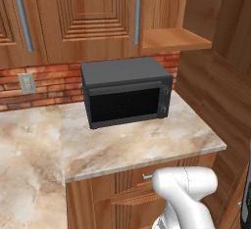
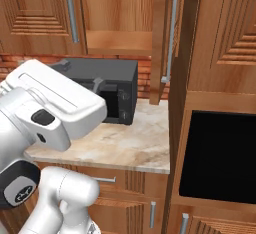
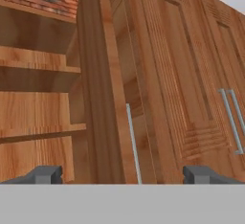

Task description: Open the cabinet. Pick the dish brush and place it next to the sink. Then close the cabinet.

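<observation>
End effector (image 3: 122,175) wide, empty. Cabinet (image 1: 93,12) door rigid, hinged; take bar handle (image 3: 134,146), 12 o'clock, mid-length.

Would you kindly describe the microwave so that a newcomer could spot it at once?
Start at the marble counter under the wooden wall cabinet. The microwave sits at its back, against the brick wall. It is the one black box among brown wood.

The cabinet (image 1: 93,17) is cut off by the top edge. The arm hides part of the microwave (image 2: 117,85) in the right base view.
</observation>
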